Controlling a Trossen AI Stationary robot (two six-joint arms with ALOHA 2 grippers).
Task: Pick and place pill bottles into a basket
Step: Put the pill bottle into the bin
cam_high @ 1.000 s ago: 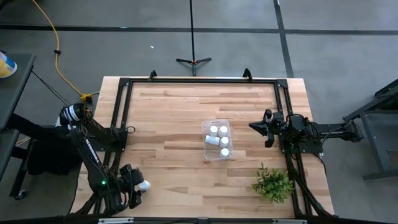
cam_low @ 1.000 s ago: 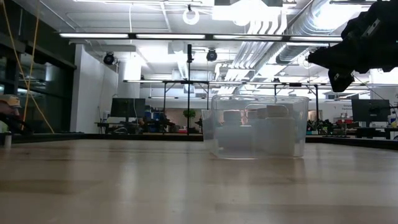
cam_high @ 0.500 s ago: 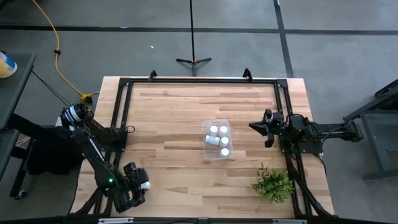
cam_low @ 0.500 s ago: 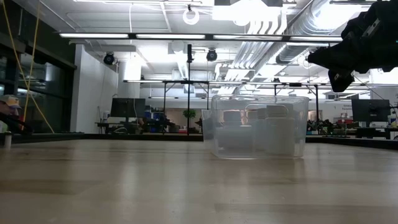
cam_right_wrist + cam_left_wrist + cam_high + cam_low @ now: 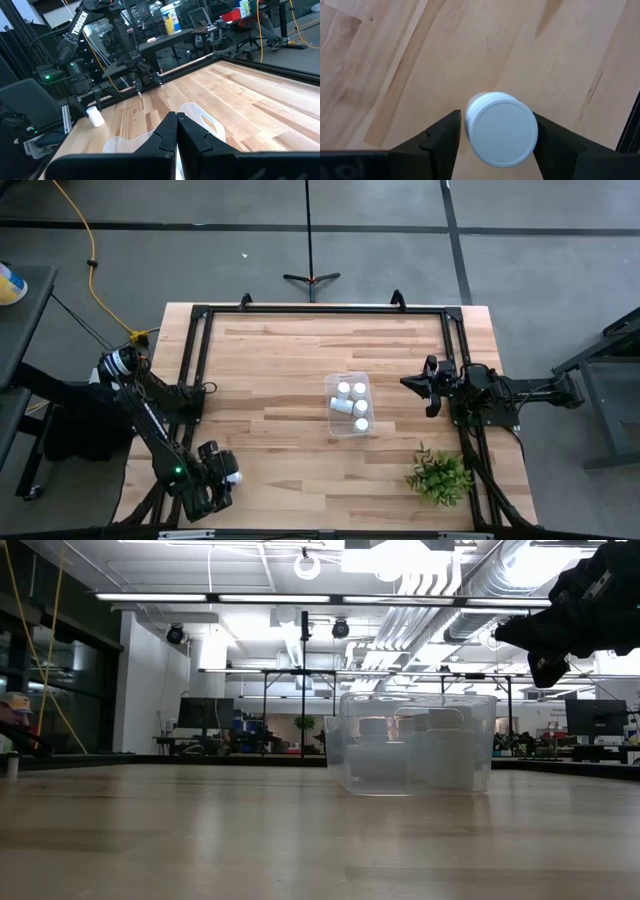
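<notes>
1. The left gripper sits at the near-left corner of the table, closing on a pill bottle between its two fingers. The bottle's white cap faces the wrist camera, with bare wood beneath it.
2. The basket stands well away from that gripper, toward the middle of the table. It holds five pill bottles; one of them lies on its side.
3. Nothing stands on the wood between the left gripper and the basket.
4. The right gripper hangs just beside the basket on its right, raised above the table, fingers pressed together.
5. A green plant stands near the table's near-right edge, nearer than the right gripper.
6. In the low view the bottles inside the basket blur through the clear wall, so their count is hard to read there. The left gripper lies outside that view.
7. The body of the bottle between the fingers is mostly hidden behind its own cap.
</notes>
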